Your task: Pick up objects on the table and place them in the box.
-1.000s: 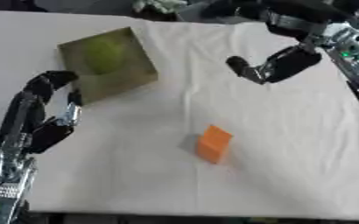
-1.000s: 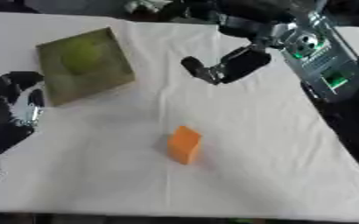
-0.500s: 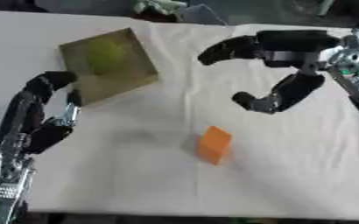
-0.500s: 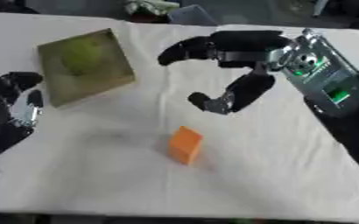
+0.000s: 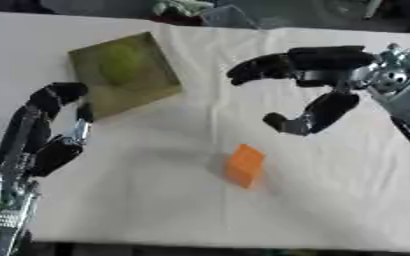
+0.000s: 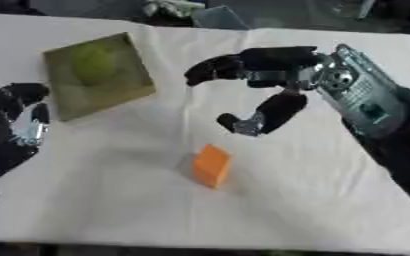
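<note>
Right hand hangs spread, thumb apart from fingers, above my small orange block, ready to straddle it for the olive-green box.

R hand hung mid-frame, fingers and thumb spread wide apart, holding nothing. L hand rested idle at left edge, fingers relaxed.

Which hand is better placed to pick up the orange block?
The right hand: it hangs open just above the orange block, while the left hand rests at the table's left edge.
</note>
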